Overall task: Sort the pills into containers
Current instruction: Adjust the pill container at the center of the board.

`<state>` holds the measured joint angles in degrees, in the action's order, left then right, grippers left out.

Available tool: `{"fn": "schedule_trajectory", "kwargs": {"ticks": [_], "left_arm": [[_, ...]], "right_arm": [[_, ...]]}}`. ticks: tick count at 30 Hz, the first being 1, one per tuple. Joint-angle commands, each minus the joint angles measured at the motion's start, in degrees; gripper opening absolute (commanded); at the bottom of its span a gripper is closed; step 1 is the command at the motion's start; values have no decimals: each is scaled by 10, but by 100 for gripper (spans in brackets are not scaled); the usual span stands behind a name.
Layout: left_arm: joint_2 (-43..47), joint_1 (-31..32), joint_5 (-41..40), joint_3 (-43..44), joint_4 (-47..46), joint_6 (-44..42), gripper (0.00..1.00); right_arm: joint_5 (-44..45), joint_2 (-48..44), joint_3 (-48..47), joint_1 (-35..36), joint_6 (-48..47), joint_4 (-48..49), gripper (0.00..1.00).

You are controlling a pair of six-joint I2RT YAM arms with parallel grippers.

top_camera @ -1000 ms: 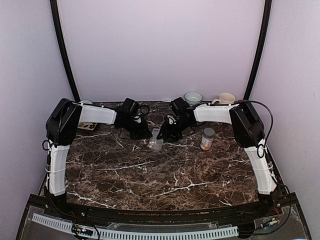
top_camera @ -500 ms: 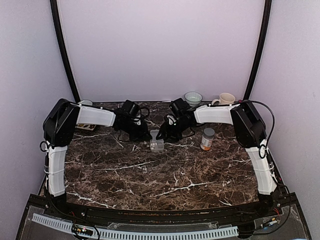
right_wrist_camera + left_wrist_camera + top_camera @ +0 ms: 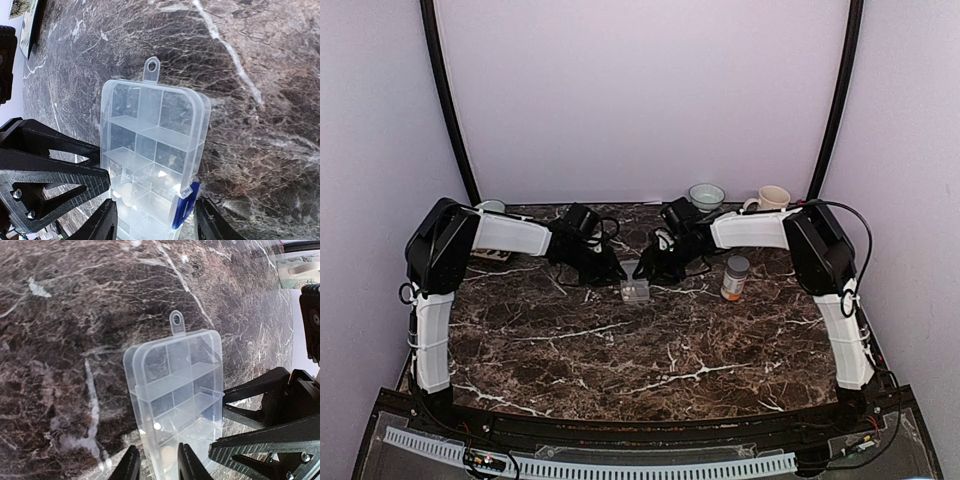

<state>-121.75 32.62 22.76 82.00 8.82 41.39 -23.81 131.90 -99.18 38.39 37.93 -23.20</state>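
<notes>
Straddling the near end of the organizer box (image 3: 172, 385) with my left claw (image 3: 158, 449), low centre of the left wrist view. The fingers are narrow and right at its sides; pinching or merely flanking, I cannot tell. The box lies flat on the table (image 3: 670, 350), mid-frame from above, and the lid looks down over its compartments (image 3: 172, 155). A few pale specks low in there may be the pills (image 3: 127, 192). My right claw (image 3: 158, 201) spans the box's width, set wide beside the blue latch (image 3: 182, 210); gripping or not, I cannot tell. I reckon this is the closing step: next, both claws draw back from the box, gently. Further right, the bottle (image 3: 734, 278) has a white-and-orange label, too small to read. No writing shows on the box.
</notes>
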Motion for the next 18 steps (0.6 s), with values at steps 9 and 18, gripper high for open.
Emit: {"fn": "schedule_trajectory", "kwargs": {"ticks": [9, 18], "left_arm": [[80, -9, -40, -31, -28, 9, 38], [143, -31, -101, -26, -15, -33, 57]], "right_arm": [[111, -15, 46, -7, -24, -68, 55], [206, -80, 15, -15, -82, -83, 58]]}}
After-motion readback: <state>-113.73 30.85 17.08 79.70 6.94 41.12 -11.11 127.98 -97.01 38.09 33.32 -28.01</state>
